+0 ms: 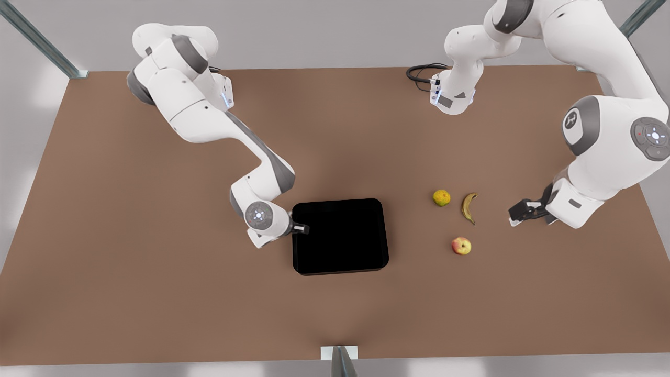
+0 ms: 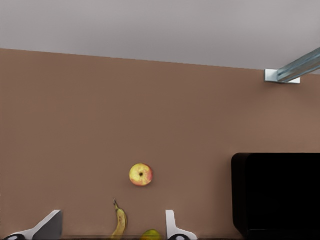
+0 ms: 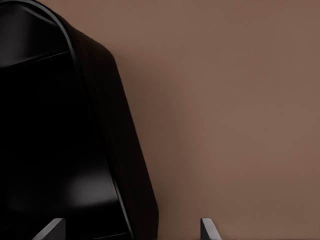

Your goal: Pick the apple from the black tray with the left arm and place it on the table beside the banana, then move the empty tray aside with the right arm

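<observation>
Straddling the tray's (image 1: 340, 236) rim on the front view's left, the right tool (image 1: 300, 228) has its fingers spread, one inside the rim and one out over the bare surface (image 1: 157, 288), as the right wrist view shows; nothing is clamped yet. That is the relation the coming move hangs on: the rim's edge runs between the fingers, so closing them should pinch the rim, and a drag toward the front view's left would take the tray away from the fruit.

The tray holds nothing. The apple (image 1: 461, 245) sits on the surface, near the banana's (image 1: 469, 207) lower tip and apart from it. A citrus (image 1: 442, 197) lies just beside the banana on its other side.

The left tool (image 1: 518, 214) waits with fingers released, empty, beyond the banana from the tray, facing the fruit.
</observation>
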Action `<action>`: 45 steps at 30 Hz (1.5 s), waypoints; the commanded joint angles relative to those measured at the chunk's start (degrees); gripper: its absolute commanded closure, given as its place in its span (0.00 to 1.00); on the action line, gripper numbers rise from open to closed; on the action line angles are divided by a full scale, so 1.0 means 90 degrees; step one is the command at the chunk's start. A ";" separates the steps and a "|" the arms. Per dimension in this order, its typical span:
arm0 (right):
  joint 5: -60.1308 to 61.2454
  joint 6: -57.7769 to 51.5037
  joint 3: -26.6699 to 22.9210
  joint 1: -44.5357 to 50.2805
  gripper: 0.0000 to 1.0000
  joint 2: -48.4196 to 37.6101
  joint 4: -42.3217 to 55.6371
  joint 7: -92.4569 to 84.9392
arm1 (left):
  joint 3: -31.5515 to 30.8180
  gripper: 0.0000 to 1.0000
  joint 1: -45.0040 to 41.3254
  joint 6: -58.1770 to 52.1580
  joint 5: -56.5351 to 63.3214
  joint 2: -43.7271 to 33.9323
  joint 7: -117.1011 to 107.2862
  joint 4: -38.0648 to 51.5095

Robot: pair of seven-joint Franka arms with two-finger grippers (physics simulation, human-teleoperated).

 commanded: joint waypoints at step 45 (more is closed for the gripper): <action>-0.0307 -0.2196 0.0257 -0.0733 0.90 -0.0855 0.0452 -0.3191 | 0.0010 0.00 0.0025 -0.0529 0.0018 -0.0038 0.1180 -0.0135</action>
